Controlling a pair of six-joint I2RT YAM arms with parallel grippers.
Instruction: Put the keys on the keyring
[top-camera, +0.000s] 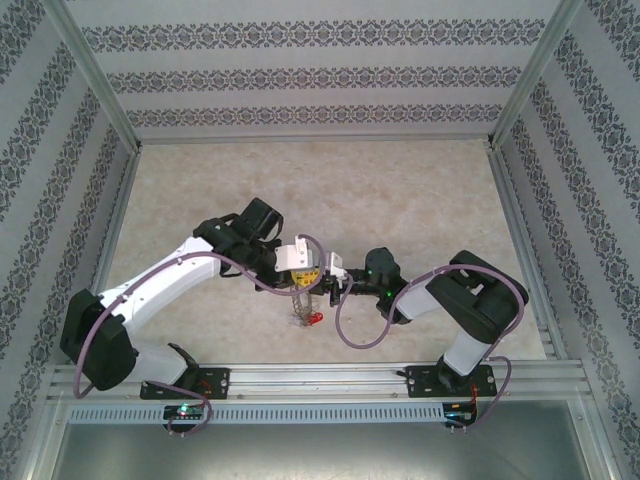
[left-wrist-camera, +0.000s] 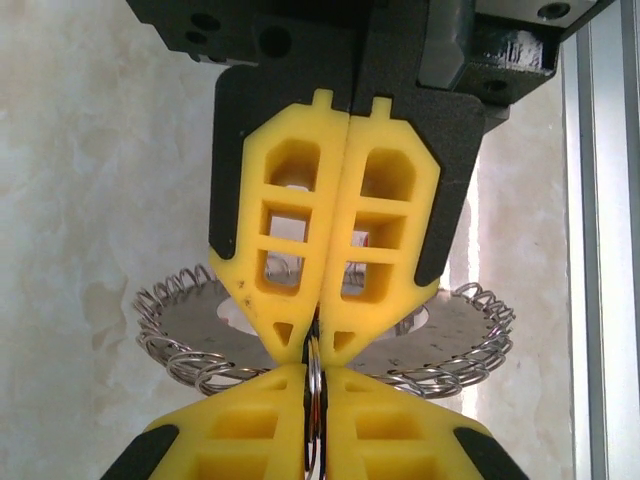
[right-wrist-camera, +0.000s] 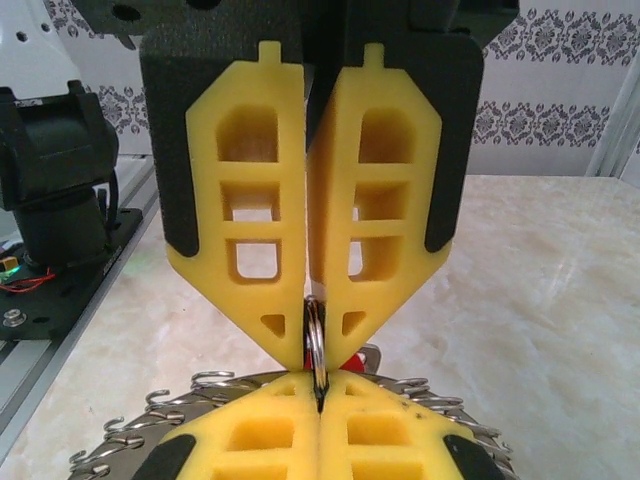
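Keyring (top-camera: 302, 308) sits low in the middle of the overhead view, just below the point where the two sets of fingers meet. A key (top-camera: 316, 319) with a red head lies at its lower right edge.

In the left wrist view the keyring (left-wrist-camera: 195, 345) spreads across the middle of the frame as a flat silvery wreath fringed with wire-like loops, behind the yellow fingers. In the right wrist view its spiky fringe runs along the bottom, behind the lower fingers. A sliver of the key's red head (right-wrist-camera: 346, 357) shows just right of centre, tucked against the upper fingertips.

A thin ring (right-wrist-camera: 314, 335) stands edge-on at the centre of both wrist views, at right angles to the wreath. How it joins the wreath cannot be made out.

The right fingers (right-wrist-camera: 298, 345) are pressed together with this thin ring pinched between their tips. The left fingers (left-wrist-camera: 300, 340) come at it from the opposite side, slightly open, and the ring's other edge is in the gap between them. The two pairs of tips are almost touching.

Whether the wreath rests on the bench (top-camera: 400, 200) or hangs above it cannot be told. The pale marbled bench surface runs behind everything, and both arms reach in from the bottom of the overhead frame.
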